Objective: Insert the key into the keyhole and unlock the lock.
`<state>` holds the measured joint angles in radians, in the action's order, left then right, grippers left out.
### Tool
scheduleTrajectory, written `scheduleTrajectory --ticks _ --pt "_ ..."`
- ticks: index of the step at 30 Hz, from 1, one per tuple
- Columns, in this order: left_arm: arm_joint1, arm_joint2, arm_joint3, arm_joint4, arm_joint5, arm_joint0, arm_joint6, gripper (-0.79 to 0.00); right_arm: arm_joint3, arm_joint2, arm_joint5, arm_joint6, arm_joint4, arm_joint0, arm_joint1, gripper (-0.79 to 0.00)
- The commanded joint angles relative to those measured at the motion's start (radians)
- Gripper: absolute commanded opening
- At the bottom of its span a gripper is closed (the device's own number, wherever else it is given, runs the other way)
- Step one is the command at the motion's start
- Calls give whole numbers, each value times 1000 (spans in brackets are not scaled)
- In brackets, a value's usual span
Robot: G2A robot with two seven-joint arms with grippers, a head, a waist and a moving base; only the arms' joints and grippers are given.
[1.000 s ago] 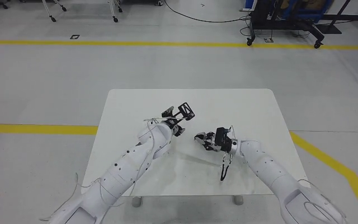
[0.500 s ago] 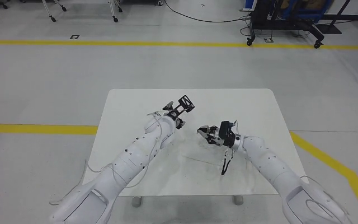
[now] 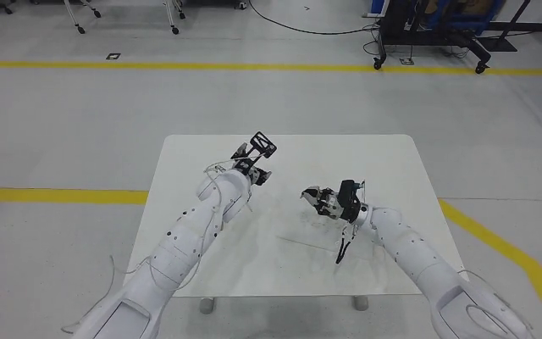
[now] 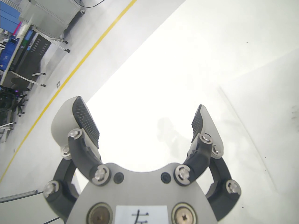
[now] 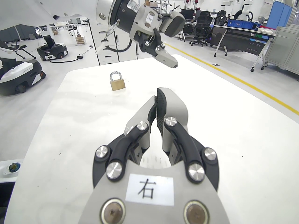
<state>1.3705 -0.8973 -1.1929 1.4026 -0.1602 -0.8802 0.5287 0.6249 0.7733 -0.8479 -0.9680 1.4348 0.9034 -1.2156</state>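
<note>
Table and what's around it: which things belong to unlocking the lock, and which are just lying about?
For the job:
- padlock, upright on the table
- right gripper, shut
- left gripper, open

Just around:
- office chair
- blue crate
- yellow floor line
</note>
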Motion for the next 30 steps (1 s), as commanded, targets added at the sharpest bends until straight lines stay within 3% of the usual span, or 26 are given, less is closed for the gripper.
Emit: scheduleTrajectory --ticks 1,4,7,9,16,20,24,27,30 --pt "-8 -86 41 -274 -126 -30 -143 0 43 20 -48 44 -149 21 -7 -785" --pt "-27 -209 131 -592 -431 -62 -204 0 95 46 -112 108 -295 51 -9 -785" --pt "-43 -273 241 -819 -666 -31 -118 0 138 63 -164 163 -423 83 -13 -785" --pt "-47 -279 313 -967 -770 0 -13 0 154 59 -164 188 -502 101 -16 -785" --pt "-47 -277 325 -994 -778 6 9 0 154 59 -164 188 -502 101 -16 -785" --pt "-50 -278 283 -964 -749 -19 -39 0 154 59 -164 188 -502 101 -16 -785" --pt "-52 -268 258 -957 -814 -37 -78 0 180 65 -147 201 -539 120 -20 -785" --pt "-52 -224 233 -1057 -852 -33 -8 0 230 37 -164 238 -672 146 -30 -785" --pt "-63 -166 186 -1264 -852 -32 154 0 278 -15 -164 314 -846 154 -31 -785"
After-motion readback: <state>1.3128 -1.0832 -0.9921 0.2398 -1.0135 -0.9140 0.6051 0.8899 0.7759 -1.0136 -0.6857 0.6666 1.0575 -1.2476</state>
